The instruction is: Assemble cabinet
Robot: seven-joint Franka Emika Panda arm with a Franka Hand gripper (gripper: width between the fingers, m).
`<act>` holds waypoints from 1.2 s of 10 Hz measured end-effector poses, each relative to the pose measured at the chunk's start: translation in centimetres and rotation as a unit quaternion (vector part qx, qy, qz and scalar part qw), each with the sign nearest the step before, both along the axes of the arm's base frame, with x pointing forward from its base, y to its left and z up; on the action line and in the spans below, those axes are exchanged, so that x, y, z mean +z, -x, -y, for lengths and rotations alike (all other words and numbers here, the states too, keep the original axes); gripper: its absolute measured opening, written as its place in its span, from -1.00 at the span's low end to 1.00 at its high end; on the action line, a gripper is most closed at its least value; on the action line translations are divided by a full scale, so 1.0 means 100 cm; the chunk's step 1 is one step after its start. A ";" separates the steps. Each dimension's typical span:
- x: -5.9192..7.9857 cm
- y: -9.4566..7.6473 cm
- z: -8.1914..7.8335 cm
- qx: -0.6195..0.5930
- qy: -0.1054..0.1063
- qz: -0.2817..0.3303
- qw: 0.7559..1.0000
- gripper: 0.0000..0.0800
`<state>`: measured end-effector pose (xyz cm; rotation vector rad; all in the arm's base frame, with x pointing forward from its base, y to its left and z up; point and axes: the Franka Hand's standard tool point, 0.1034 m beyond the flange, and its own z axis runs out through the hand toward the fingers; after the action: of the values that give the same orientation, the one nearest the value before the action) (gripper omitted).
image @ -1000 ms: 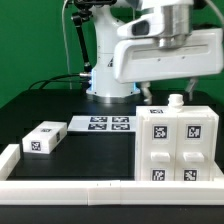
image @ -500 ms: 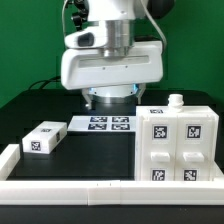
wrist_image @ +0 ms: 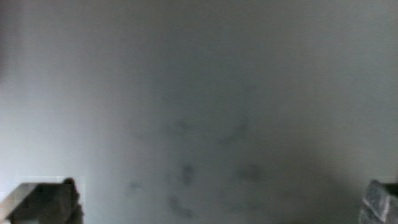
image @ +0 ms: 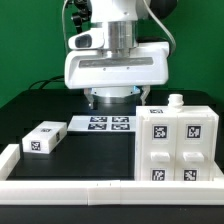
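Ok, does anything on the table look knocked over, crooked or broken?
Nothing looks damaged or spilled. The cabinet stands upright. One small drawer block lies loose at the exterior view's left, turned at an angle and apart from the cabinet.

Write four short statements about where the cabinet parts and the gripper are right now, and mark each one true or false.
1. The cabinet stands at the exterior view's right. True.
2. The block lies on the table, at the exterior view's left. True.
3. The gripper holds the block. False: the wrist view shows its fingers wide apart with nothing between them.
4. The marker board lies on top of the cabinet. False: it lies flat on the table, between the block and the cabinet.
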<state>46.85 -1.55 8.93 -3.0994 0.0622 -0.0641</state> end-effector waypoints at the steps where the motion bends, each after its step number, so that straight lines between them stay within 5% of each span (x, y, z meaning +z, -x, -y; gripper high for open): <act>1: -0.004 0.006 0.019 -0.034 -0.002 -0.006 0.999 0.99; 6: -0.018 0.014 0.115 -0.035 0.019 -0.007 0.999 0.99; 12: -0.025 0.019 0.111 -0.032 0.017 -0.014 0.999 0.99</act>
<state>44.94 -12.70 6.41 -3.1325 0.1617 -0.0225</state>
